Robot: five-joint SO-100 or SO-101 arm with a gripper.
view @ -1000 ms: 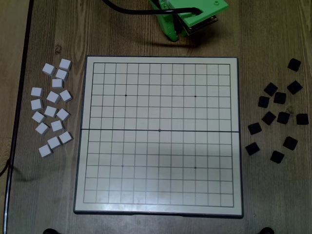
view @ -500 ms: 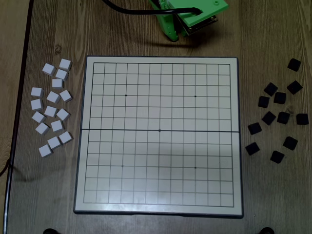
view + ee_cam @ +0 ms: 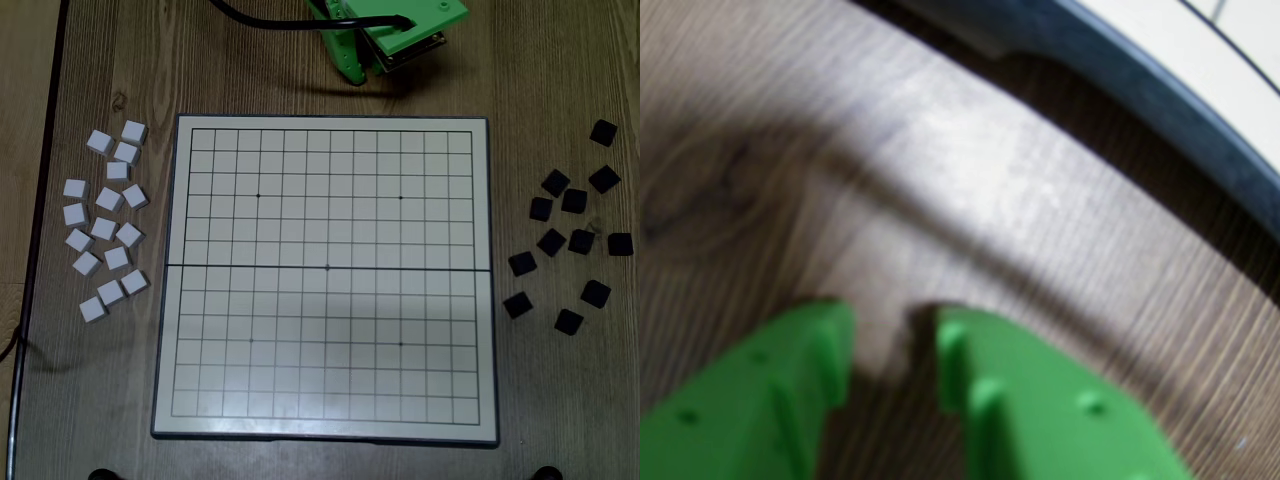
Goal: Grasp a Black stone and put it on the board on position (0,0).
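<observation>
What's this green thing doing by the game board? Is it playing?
It looks ready to, but nothing has started. The green robot arm sits at the top edge of the board in the overhead view, holding nothing. In the wrist view its claw is slightly parted over bare wood table. The board has no pieces on it yet. The black stones lie scattered to its right and the white stones to its left, all untouched.
</observation>
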